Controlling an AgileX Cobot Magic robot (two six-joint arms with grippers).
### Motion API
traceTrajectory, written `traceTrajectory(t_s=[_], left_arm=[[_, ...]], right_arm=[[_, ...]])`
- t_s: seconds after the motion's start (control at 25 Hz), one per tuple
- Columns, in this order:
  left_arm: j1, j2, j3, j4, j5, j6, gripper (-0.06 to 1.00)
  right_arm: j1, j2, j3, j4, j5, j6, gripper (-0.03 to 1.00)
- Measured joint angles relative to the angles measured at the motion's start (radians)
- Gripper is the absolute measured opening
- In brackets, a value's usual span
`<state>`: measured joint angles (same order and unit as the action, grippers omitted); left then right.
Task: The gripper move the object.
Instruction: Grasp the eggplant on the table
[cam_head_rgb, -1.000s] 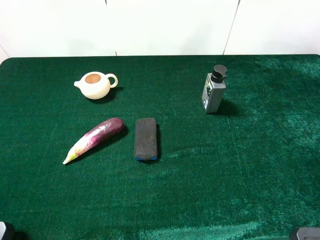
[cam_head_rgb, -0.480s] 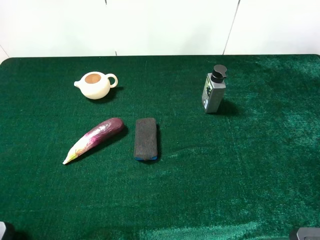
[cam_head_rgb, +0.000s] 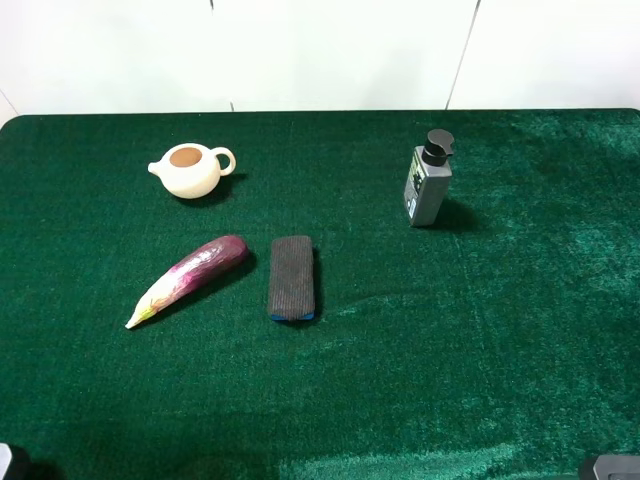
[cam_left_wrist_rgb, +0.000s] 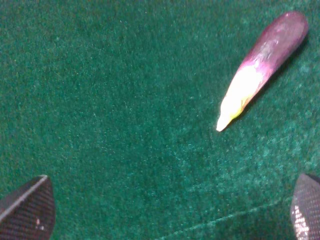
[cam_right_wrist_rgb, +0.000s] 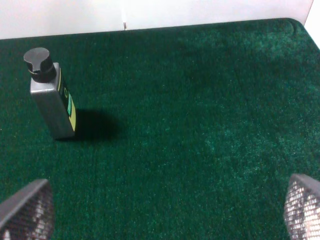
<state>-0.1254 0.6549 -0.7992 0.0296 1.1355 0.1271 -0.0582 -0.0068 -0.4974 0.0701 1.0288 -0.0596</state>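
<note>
The eggplant (cam_head_rgb: 190, 276) lies on the green cloth left of centre, purple end toward the back right, pale pointed tip toward the front left. It also shows in the left wrist view (cam_left_wrist_rgb: 262, 65), well ahead of my left gripper (cam_left_wrist_rgb: 170, 210), whose fingertips (cam_left_wrist_rgb: 27, 210) stand wide apart and hold nothing. My right gripper (cam_right_wrist_rgb: 160, 212) is also open and empty over bare cloth, with its fingertips (cam_right_wrist_rgb: 27, 210) at the frame's corners. In the high view only small parts of both arms show at the bottom corners.
A dark ribbed block with a blue edge (cam_head_rgb: 292, 277) lies just right of the eggplant. A cream teapot (cam_head_rgb: 190, 169) stands behind it at the back left. A grey pump bottle (cam_head_rgb: 429, 182) stands at the back right, also in the right wrist view (cam_right_wrist_rgb: 50, 95).
</note>
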Motion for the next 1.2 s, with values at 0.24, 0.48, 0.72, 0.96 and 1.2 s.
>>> traceTrajectory(t_s=[0.24,0.48,0.72,0.96,1.2], left_arm=[[-0.043,0.110,-0.025,0.027,-0.035,0.000,0.95],[-0.090,0.283,-0.077,0.044,-0.090,0.000,0.95],[-0.102,0.421,-0.117,0.027,-0.121,0.037,0.95],[-0.178,0.539,-0.138,0.041,-0.154,0.048,0.95],[-0.243,0.651,-0.139,0.052,-0.202,0.054,0.95]], right_arm=[[0.000,0.000,0.000,0.000,0.000,0.000,0.69],[0.000,0.000,0.000,0.000,0.000,0.000,0.69],[0.000,0.000,0.000,0.000,0.000,0.000,0.69],[0.000,0.000,0.000,0.000,0.000,0.000,0.69],[0.000,-0.001,0.000,0.000,0.000,0.001,0.69]])
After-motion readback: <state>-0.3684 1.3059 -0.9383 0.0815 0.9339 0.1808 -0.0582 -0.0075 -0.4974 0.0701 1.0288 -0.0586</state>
